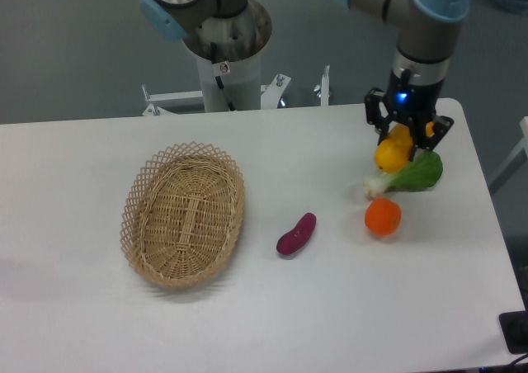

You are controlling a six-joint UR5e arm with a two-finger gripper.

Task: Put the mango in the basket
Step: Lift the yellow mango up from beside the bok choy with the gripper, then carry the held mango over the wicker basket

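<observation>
The claw (407, 135) is clamped on the mango (392, 153) near the right edge of the table (74, 323), towards the far side. The mango looks lifted high, well above a leafy green vegetable (412, 175). A round orange fruit (383, 216) and a small purple tuber (296, 233) lie nearer the front. The basket (183, 214) sits well apart, on the left half. To do this well, I think the claw should hold tight, carry the mango high over the purple tuber, and let go low inside the basket.
</observation>
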